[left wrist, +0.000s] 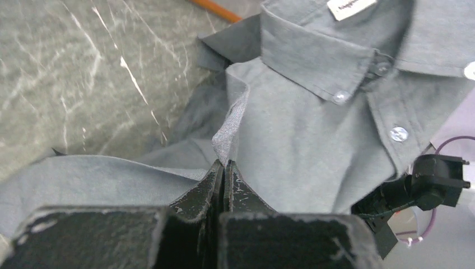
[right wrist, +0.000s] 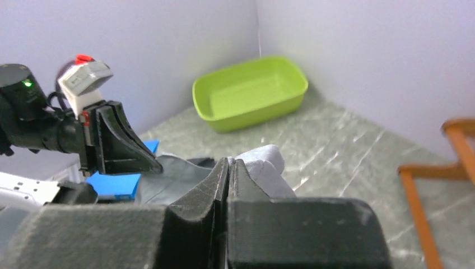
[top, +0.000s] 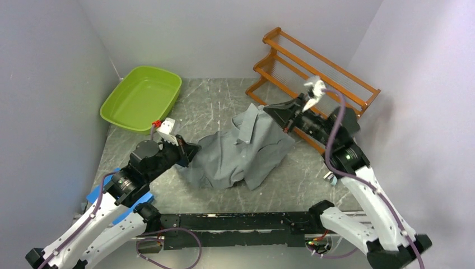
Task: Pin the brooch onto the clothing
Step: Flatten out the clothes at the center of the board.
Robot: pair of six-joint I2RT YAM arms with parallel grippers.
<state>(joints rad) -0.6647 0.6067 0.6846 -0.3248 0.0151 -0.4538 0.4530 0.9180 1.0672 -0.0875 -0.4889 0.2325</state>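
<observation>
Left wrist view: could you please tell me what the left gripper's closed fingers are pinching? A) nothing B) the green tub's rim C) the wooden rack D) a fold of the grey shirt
D: the left gripper is shut on a thin raised fold of the grey shirt.

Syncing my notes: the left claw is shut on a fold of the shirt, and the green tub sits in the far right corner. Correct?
No: the top view shows the green tub in the far left corner. The left claw is shut on a fold of the shirt.
</observation>
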